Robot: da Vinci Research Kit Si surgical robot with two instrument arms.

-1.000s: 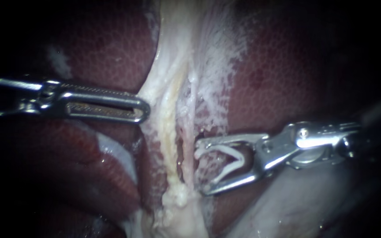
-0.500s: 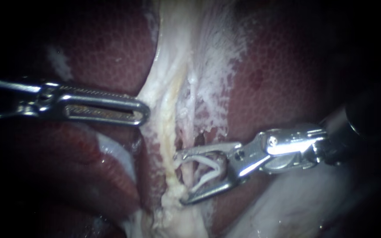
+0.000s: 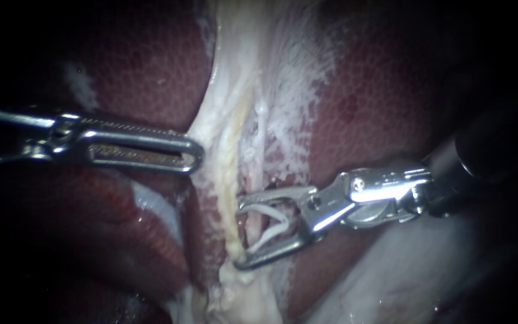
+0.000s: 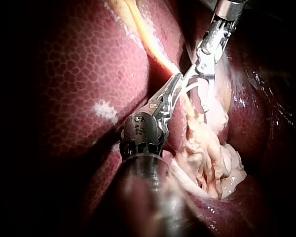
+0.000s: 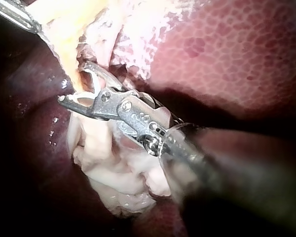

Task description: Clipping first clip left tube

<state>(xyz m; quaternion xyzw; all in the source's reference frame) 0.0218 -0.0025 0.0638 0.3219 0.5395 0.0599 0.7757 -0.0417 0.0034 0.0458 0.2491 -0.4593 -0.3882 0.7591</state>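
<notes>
Now: right instrument [image 3: 239, 231], a slim black shaft, has its jaws spread wide, carrying one white V-shaped clip [image 3: 265, 210], mouth towards view-left. Left tube [image 3: 230, 180], a yellowish-cream cord running top to bottom, lies at the jaw tips, crosswise; probably needs seating deeper. Thinner pale tube [image 3: 262, 129] crosses inside the jaws. Left instrument [image 3: 198, 155]: jaws together, gripping the edge of the pale tissue, farther off. Two instruments, two tubes, one clip.

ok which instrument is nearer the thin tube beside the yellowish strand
Right. The right instrument has its jaws on either side of the tube, holding a clip around it. The left instrument lies apart from it, beyond the yellowish strand.
</notes>
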